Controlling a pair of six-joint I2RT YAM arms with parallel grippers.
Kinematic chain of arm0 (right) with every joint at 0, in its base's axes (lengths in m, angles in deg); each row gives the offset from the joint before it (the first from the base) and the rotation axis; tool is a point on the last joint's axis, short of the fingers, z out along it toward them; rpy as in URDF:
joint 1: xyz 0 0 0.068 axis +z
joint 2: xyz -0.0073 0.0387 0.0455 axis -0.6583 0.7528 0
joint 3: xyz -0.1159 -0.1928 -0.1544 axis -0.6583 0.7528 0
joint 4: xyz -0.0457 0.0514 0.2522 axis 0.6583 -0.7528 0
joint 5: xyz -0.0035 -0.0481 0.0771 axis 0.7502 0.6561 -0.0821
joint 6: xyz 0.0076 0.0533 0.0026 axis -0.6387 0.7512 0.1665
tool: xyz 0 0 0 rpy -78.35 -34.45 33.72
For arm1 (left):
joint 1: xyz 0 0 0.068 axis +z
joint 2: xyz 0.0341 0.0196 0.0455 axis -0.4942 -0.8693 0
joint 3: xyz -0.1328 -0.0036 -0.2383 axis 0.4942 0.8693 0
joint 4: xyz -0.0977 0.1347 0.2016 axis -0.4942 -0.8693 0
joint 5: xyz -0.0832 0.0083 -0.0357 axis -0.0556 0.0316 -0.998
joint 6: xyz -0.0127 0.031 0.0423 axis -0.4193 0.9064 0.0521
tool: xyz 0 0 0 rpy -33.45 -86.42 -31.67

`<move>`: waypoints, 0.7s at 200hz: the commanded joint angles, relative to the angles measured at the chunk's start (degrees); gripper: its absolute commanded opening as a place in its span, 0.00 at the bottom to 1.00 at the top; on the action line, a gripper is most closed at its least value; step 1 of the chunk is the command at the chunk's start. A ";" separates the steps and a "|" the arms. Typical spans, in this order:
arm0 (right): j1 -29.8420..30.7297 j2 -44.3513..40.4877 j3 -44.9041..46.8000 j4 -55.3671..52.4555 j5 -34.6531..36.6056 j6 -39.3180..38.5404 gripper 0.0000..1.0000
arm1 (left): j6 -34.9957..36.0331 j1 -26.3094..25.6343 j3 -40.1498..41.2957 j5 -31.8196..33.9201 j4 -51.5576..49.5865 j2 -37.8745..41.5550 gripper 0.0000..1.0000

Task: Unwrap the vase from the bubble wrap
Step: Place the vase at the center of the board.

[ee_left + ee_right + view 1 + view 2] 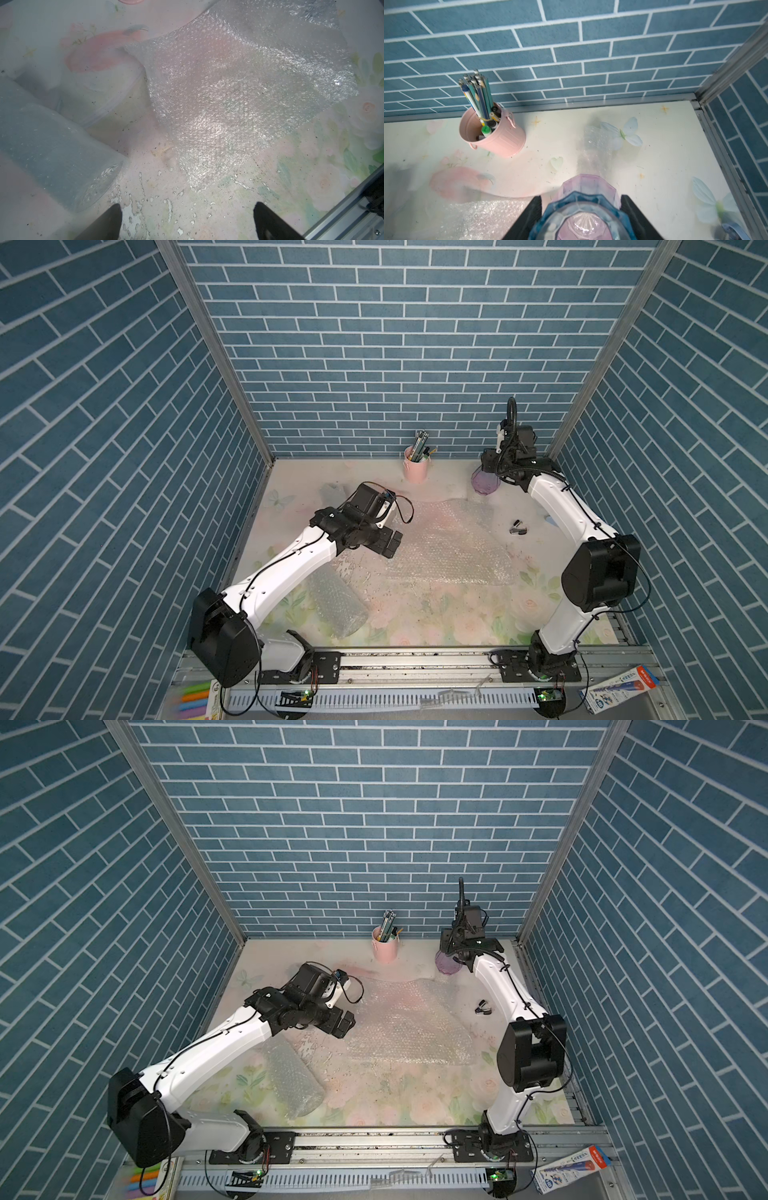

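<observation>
Vase clamped in right end effector near pencil cup; left end effector gapes beside bubble wrap.

**Desk:** The clear plastic sheet of bubble wrap?
**Photographer:** Crinkled, pimpled, glinting. Beneath it is a matt floral-printed tabletop with rough flaked patches showing white.
**Desk:** The faceted pink-and-blue glass vase?
**Photographer:** Glossy, see-through. The ribbed pink pencil bucket looks like satin-painted metal, and the grey front rail like bare aluminium.
</observation>
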 commanded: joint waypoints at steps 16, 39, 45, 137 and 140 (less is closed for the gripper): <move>1.80 6.72 -9.68 4.16 -0.12 0.65 0.45 | -0.15 -0.30 0.52 2.85 -1.20 1.14 1.00; 2.50 12.22 -14.83 4.26 0.34 -0.01 0.45 | -0.06 -0.15 0.43 3.03 -1.24 1.09 1.00; 2.72 13.70 -16.15 4.14 0.50 -0.38 0.45 | -0.06 -0.14 0.35 3.00 -1.31 1.03 1.00; 4.89 32.23 -32.14 2.92 0.46 -2.74 0.45 | 0.11 -0.14 0.29 1.74 -1.50 -0.02 1.00; 4.99 32.56 -32.37 3.03 0.54 -2.90 0.45 | 0.11 -0.14 0.27 1.74 -1.49 -0.03 0.99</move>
